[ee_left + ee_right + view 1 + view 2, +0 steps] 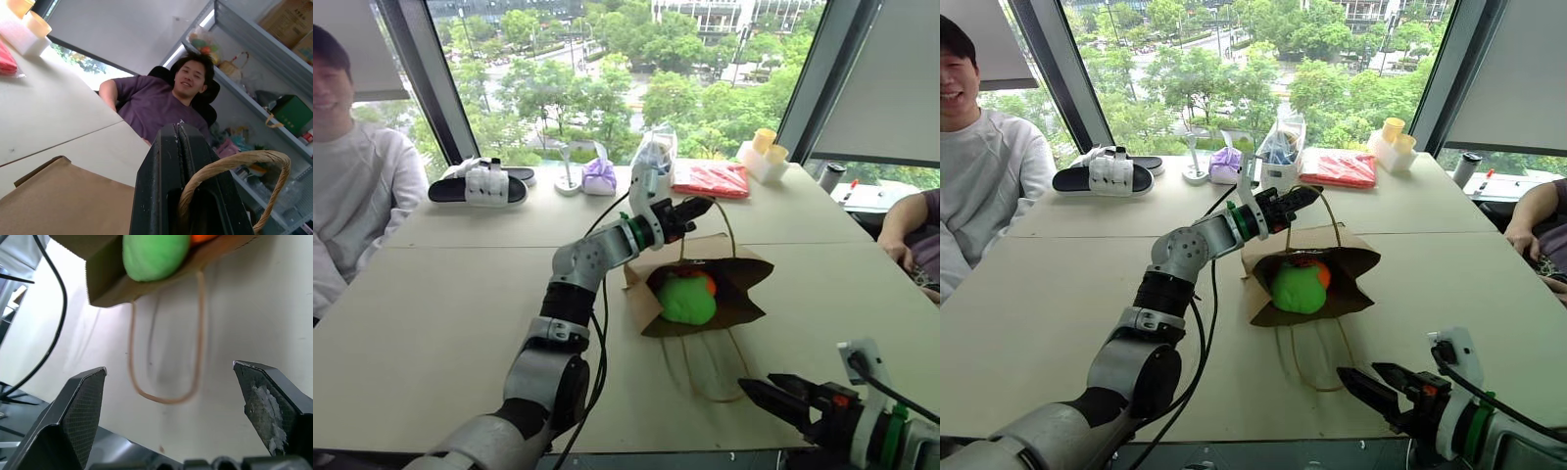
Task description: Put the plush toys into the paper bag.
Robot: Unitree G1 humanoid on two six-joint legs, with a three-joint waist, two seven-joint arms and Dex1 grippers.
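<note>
The brown paper bag (744,269) lies on its side on the table, mouth toward me. Both plush toys sit inside the mouth: the light green one (687,299) in front, the orange one (707,281) just behind it. My left gripper (700,208) is above the bag's far side, shut on the upper string handle (234,166) and holding that side up. The lower handle (705,377) lies looped on the table. My right gripper (762,385) hangs open and empty near the table's front edge, well short of the bag; its wrist view shows the green toy (154,257).
Along the far edge stand black-and-white slippers (480,184), a purple cloth bundle (599,176), a clear bag (654,157), a red flat packet (712,179) and a white box with yellow cups (764,157). A person (352,186) sits left; another's arm (906,220) rests right.
</note>
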